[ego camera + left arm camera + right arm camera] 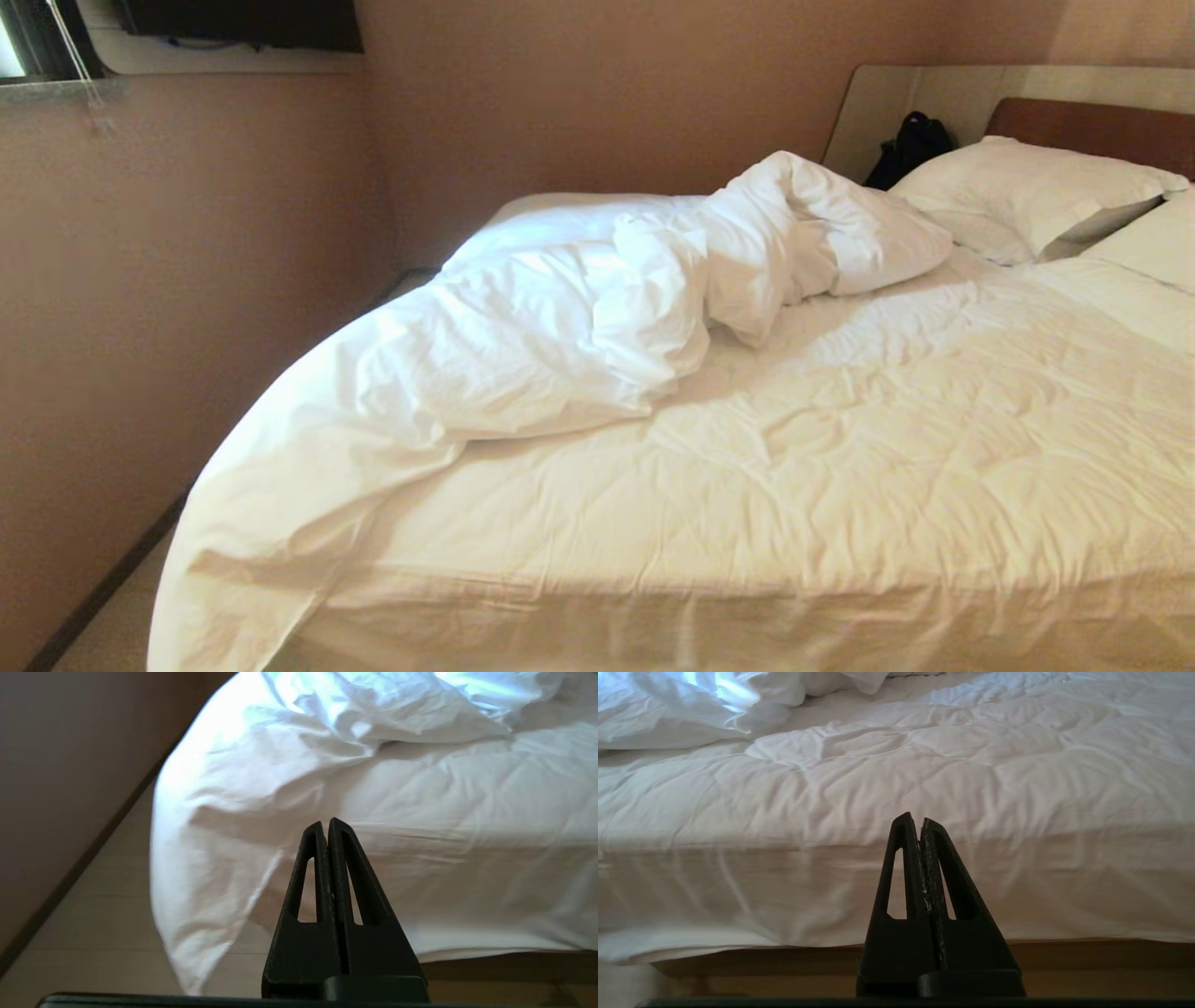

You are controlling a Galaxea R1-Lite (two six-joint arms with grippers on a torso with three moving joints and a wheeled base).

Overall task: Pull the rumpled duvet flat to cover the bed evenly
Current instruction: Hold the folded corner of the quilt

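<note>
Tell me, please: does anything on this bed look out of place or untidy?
Yes. The duvet is bunched into a rumpled heap along the left side of the bed, with one end hanging over the left corner toward the floor. The quilted surface nearer the camera lies uncovered. The pillows sit normally by the headboard.

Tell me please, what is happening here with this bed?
Nothing is being handled yet. The duvet lies bunched in a heap on the far left part of the bed, with one end hanging over the left edge toward the floor. The pillows sit at the headboard. The left gripper and the right gripper are both shut and empty, in front of the near edge of the bed.
</note>
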